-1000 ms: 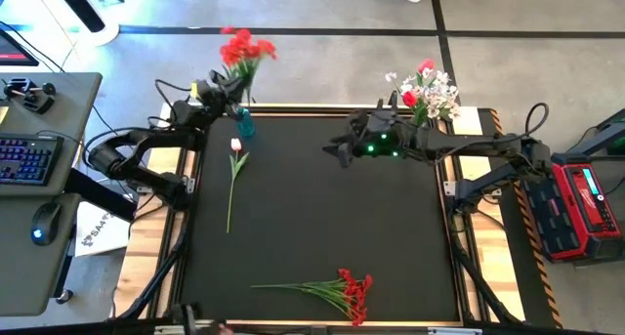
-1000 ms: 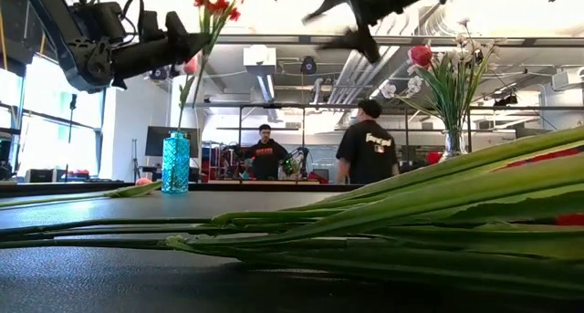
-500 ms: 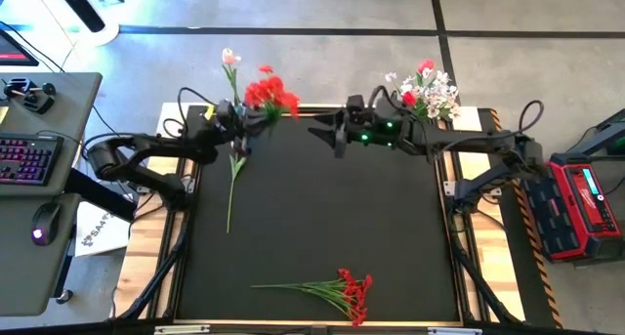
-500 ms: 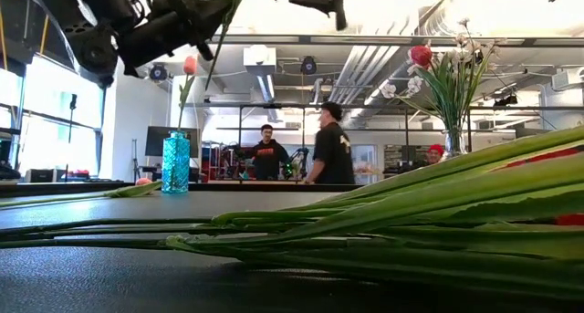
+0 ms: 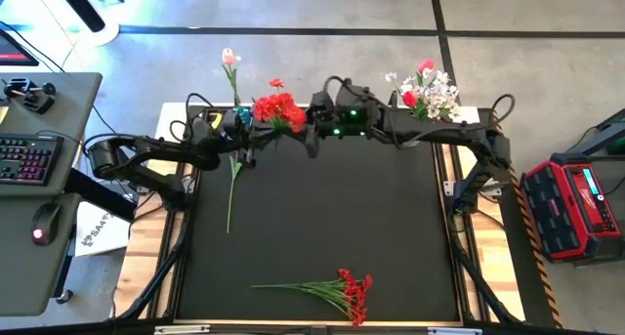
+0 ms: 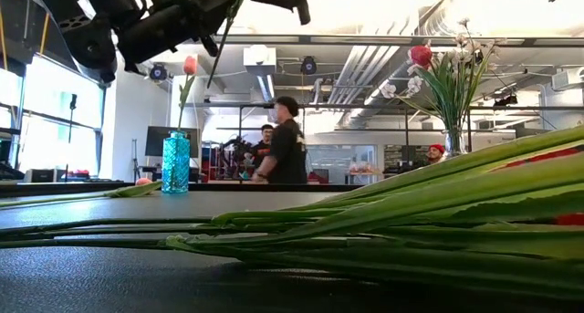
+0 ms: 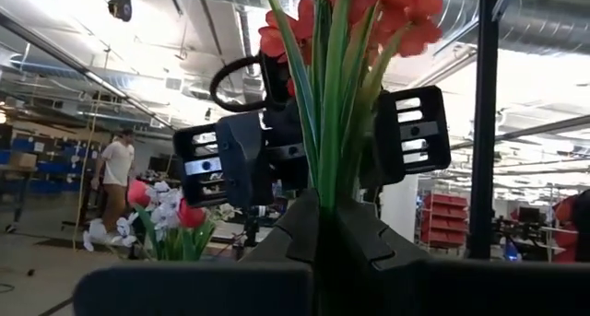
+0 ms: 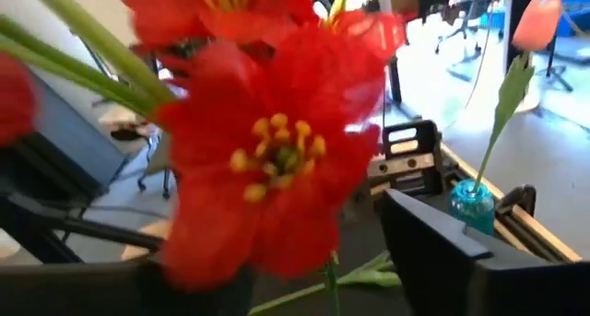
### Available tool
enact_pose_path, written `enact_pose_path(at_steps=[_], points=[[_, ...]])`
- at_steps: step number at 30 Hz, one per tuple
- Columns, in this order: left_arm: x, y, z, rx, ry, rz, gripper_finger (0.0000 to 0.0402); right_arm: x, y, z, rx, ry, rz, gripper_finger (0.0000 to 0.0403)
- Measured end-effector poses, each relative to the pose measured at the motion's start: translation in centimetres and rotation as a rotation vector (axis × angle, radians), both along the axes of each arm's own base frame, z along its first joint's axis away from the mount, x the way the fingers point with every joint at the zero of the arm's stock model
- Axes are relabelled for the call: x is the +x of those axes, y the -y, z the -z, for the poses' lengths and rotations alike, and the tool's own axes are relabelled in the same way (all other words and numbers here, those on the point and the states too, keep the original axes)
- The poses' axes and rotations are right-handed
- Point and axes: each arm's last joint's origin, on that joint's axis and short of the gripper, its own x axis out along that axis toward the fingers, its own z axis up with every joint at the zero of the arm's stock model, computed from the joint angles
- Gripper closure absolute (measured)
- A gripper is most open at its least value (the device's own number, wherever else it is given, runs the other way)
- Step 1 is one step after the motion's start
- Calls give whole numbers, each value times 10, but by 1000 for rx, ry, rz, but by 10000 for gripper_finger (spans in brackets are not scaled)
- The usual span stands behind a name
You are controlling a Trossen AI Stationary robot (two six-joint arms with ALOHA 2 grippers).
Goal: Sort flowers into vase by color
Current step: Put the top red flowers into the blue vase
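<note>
Flowers sit in four places on the black mat (image 5: 322, 228). One bunch of red blooms (image 5: 277, 107) is in the left gripper (image 5: 246, 130), pinched tight around its thin green stems and held above the mat's far edge. A second red bunch (image 5: 342, 291) lies flat near the front edge, its long smooth stems pointing left. One pink-white tulip (image 5: 234, 169) lies on the mat's left side, and another tulip (image 5: 229, 60) stands in the small teal ribbed vase (image 6: 175, 162) at the far left corner. At the far right corner a clear vase (image 6: 453, 141) holds a mixed bouquet (image 5: 427, 91) of small white blossoms and a few red blooms.

Both dark arms meet at the far edge. The right gripper (image 5: 311, 140) sits just beside the held red bunch, its jaws spread apart with the petals right in front of them; whether they touch the blooms I cannot tell. Several people (image 6: 278, 153) stand in the room behind.
</note>
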Motion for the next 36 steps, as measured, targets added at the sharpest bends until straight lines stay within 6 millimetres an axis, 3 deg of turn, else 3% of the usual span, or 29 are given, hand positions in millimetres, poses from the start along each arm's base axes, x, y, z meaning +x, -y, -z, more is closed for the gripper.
enact_pose_path(at_steps=[8,17,23,31,36], points=[[4,1,6,-16,-80,56,371,5,1,-8,-37,-103,-15,387],[9,-1,15,-92,-194,104,276,-3,7,-15,-35,-193,-12,397],[34,-1,6,-143,-352,164,234,-2,6,-8,-7,-239,-66,401],[43,-7,-11,-128,-372,187,239,-4,5,-3,12,-290,-74,402],[39,-15,-10,-177,-410,232,273,-6,5,-1,23,-317,-73,402]])
